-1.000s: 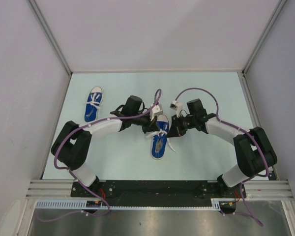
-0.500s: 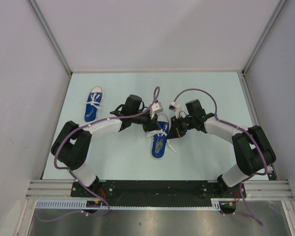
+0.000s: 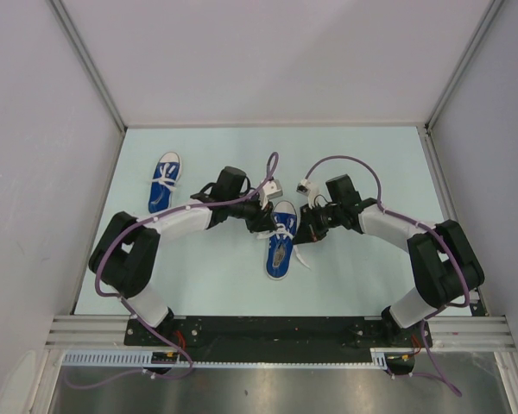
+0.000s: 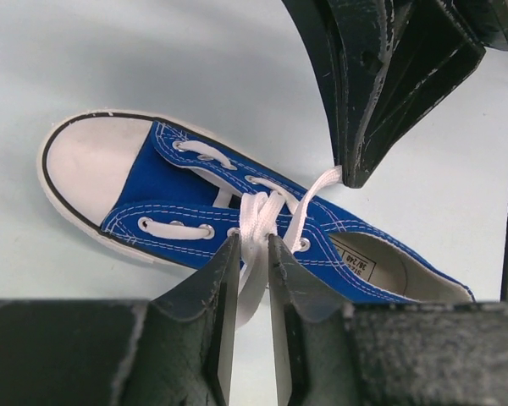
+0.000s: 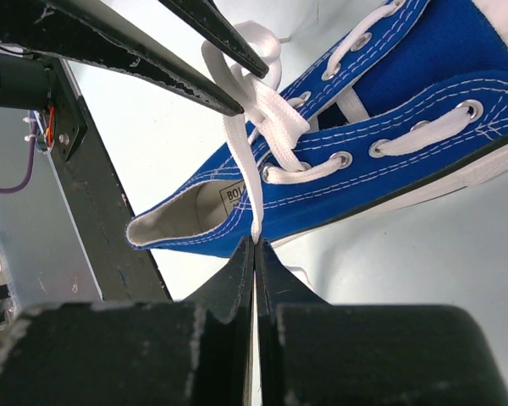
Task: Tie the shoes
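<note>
One of the shoes (image 3: 279, 248), blue with a white toe cap, lies in the middle of the table between both grippers. Its white laces (image 4: 256, 218) cross above the eyelets. My left gripper (image 4: 252, 238) hangs over the shoe's side, jaws a little apart, a lace strand running loosely between its fingertips. My right gripper (image 5: 255, 241) is shut on the end of a lace (image 5: 241, 148) and holds it taut up from the shoe (image 5: 406, 101). In the top view the left gripper (image 3: 268, 222) and right gripper (image 3: 304, 231) flank the shoe's front half. The other shoe (image 3: 164, 183) lies far left, untouched.
The pale table (image 3: 371, 155) is fenced by grey walls at the back and on both sides. The arms' base rail (image 3: 276, 332) runs along the near edge. Purple cables (image 3: 345, 159) loop above both wrists.
The left gripper's jaws have parted from shut, loosening their hold on the lace. The right gripper has shifted slightly toward the shoe, still shut on its lace end.
</note>
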Robot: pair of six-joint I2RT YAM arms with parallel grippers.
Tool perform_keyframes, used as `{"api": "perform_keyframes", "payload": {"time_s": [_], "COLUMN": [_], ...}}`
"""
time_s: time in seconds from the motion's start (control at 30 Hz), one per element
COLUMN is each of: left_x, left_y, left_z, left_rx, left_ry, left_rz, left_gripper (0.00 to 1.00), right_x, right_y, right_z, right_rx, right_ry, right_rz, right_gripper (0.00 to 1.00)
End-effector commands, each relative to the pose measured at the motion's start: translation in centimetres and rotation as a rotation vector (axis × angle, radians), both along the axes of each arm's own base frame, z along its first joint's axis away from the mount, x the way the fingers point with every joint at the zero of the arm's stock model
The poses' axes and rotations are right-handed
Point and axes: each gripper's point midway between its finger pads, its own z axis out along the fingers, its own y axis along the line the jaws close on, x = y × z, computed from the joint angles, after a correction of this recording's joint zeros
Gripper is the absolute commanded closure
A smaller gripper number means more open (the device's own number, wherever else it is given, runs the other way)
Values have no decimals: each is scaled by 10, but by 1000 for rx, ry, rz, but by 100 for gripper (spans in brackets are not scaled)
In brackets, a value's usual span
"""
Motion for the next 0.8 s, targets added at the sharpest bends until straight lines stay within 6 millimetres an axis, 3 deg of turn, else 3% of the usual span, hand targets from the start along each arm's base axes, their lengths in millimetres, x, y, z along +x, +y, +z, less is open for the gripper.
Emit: {"api": "perform_keyframes", "payload": {"time_s": [0.0,0.53,0.77], "left_x": [7,14,14], "left_y": [-5,-15,-16], "left_z": [20,26,20], "left_rx": [-41,-53,-44], "left_ry": [-51,-56,-39], "left_rz": [-10,-13,-24], "left_gripper": [75,65,68], "right_x": [9,8,9], "right_y": [11,11,11], "right_z": [16,16,16], "right_rx": [37,36,37], "right_ry": [-56,-54,-54], "right_rz": [23,24,23], "right_gripper": [100,100,100]}}
